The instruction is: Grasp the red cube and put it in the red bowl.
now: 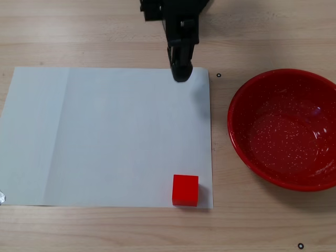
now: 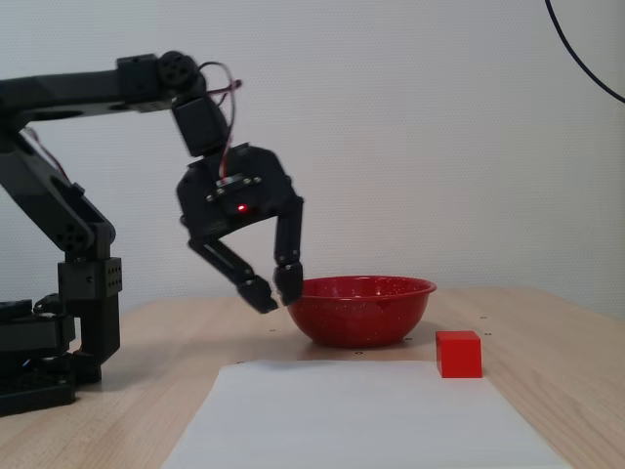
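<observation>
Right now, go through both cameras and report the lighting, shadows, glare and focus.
In the fixed view from above: even, soft light; a faint shadow of the gripper falls on the white paper; small glare spots show inside the red bowl; the red cube is sharp. In the fixed view from the side: flat light against a pale wall, bowl rim glossy, near paper edge slightly soft.

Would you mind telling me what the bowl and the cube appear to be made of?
The bowl looks like enamelled metal, though possibly ceramic: glossy red, white speckles, bright highlights. The cube has flat matte red faces, likely painted wood or plastic; the pictures cannot settle which.
</observation>
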Controlling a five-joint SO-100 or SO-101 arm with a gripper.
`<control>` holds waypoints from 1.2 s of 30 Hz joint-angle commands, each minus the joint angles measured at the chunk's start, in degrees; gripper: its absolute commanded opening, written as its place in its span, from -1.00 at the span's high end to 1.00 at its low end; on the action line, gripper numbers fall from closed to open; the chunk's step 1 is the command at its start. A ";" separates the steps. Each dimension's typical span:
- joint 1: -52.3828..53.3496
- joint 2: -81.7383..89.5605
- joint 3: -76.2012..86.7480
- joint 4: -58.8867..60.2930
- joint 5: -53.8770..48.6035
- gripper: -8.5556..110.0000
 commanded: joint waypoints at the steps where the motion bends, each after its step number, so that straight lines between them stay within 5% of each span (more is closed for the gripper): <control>1: 0.26 -2.72 -9.23 0.26 -0.35 0.85; 36: 0.26 -56.51 -73.48 13.18 -5.19 0.76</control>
